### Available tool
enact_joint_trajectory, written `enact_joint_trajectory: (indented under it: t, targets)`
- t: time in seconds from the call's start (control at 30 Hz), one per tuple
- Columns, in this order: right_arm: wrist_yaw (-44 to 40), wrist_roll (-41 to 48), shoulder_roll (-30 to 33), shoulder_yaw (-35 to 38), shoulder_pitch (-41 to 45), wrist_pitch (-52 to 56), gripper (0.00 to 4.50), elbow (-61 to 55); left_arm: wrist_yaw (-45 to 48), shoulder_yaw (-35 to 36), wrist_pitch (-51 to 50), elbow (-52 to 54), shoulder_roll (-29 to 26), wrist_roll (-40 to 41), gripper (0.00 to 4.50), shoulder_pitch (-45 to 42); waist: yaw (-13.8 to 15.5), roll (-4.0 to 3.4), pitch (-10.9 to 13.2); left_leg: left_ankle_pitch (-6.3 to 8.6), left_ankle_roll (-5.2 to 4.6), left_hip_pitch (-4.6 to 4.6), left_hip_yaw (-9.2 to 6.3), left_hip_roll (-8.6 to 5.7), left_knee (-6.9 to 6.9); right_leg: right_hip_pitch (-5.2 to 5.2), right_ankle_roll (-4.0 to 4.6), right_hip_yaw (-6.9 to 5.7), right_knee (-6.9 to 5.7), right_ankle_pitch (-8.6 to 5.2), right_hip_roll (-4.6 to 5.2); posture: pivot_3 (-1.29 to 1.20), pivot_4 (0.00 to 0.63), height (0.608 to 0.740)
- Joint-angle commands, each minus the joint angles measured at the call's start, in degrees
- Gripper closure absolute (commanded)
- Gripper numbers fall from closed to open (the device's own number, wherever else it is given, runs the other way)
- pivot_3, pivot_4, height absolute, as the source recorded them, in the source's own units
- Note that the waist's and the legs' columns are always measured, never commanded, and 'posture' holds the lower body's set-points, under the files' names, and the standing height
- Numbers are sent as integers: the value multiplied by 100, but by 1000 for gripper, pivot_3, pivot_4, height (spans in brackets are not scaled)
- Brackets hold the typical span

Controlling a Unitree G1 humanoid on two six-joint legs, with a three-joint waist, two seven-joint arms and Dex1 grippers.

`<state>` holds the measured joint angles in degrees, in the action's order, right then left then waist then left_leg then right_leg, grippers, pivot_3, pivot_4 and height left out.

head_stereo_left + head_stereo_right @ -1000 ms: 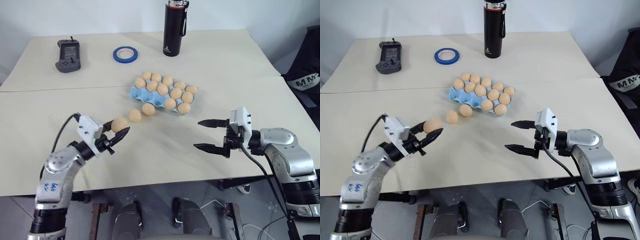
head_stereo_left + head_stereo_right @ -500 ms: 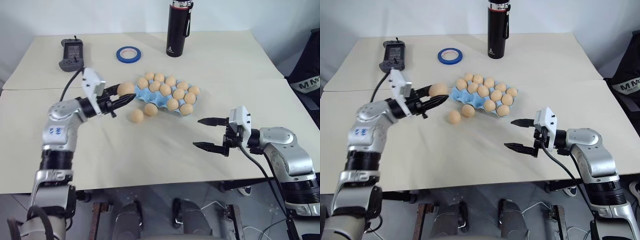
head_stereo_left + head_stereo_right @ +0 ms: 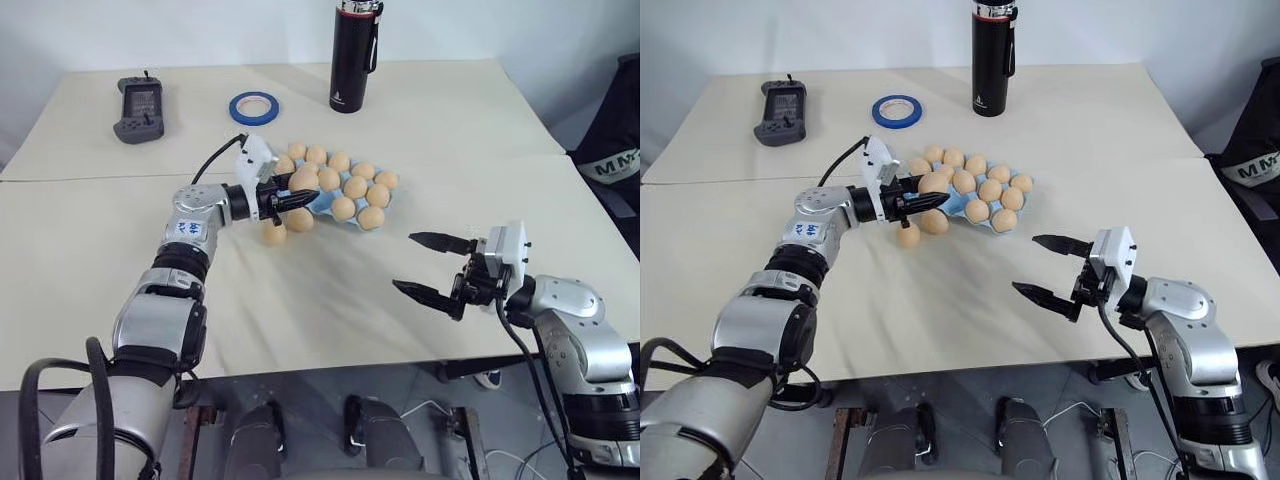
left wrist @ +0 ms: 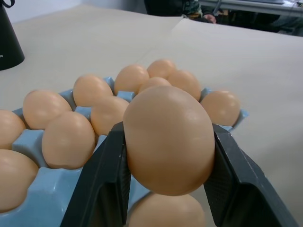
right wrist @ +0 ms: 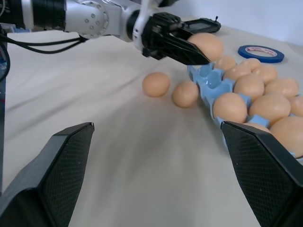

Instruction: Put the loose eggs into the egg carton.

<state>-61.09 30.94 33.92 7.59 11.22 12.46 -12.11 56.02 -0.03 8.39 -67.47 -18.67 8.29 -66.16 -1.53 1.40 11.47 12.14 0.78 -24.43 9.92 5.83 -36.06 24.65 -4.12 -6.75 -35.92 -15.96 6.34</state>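
Observation:
The light blue egg carton (image 3: pixel 321 204) lies mid-table with several tan eggs in its cups. My left gripper (image 3: pixel 300 190) is shut on one loose egg (image 4: pixel 168 139) and holds it just above the carton's near-left corner. Two more loose eggs (image 3: pixel 274 234) (image 3: pixel 298 219) rest on the table beside that corner, under my left hand. My right gripper (image 3: pixel 404 261) hovers open and holding nothing, to the right of the carton and nearer the table's front edge. In the right wrist view, the carton (image 5: pixel 203 78) lies ahead of it.
A black bottle (image 3: pixel 350 55) stands at the back of the table. A blue tape roll (image 3: pixel 253 107) and a grey handheld device (image 3: pixel 137 97) lie at the back left. A black bag (image 3: pixel 615 150) sits past the right edge. A seam crosses the table.
My left arm has carried its egg from the front left of the table forward and to the right, up over the carton's near-left corner. The right gripper has stayed open and almost still.

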Motion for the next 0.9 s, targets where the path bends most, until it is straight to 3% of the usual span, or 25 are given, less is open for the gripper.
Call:
enact_joint_trajectory:
  t: [0.03, 0.13, 0.43, 0.73, 0.9]
  targets:
    - [192, 156, -59, 227, -132, -124, 0, -359, -71, 57, 204, -200, 82, -158, 2787, -277, -4, 0, 0, 1, -1, 0, -1, 0, -1, -1, 0, -1, 1, 0, 0, 0, 150, 740]
    - [412, 180, -145, 280, -180, -121, 0, -430, -189, 90, 239, -354, 147, -266, 2787, -400, -4, 1, 1, 1, -3, -1, 0, 0, -2, 0, -1, -1, 0, 0, 0, 0, 150, 740]
    - [729, 159, -226, 310, -244, -149, 0, -472, -452, 102, 290, -549, 162, -553, 25, -525, -5, 2, 1, 2, -3, -3, -2, 0, 1, 1, -1, -3, 1, 0, 0, 0, 150, 740]
    - [736, 161, -171, 269, -149, -104, 0, -425, -307, 261, 401, -429, 82, -522, 25, -628, -6, 2, 1, 1, -4, -4, -2, 0, -2, 0, -1, -3, 0, 0, 0, 0, 150, 740]
    - [710, 163, -161, 276, -50, -100, 0, -344, 113, 382, 607, -53, -254, -376, 25, -464, -22, 2, 1, 1, -3, -3, -1, 2, -1, 2, -1, -2, -4, 0, -4, 0, 150, 740]
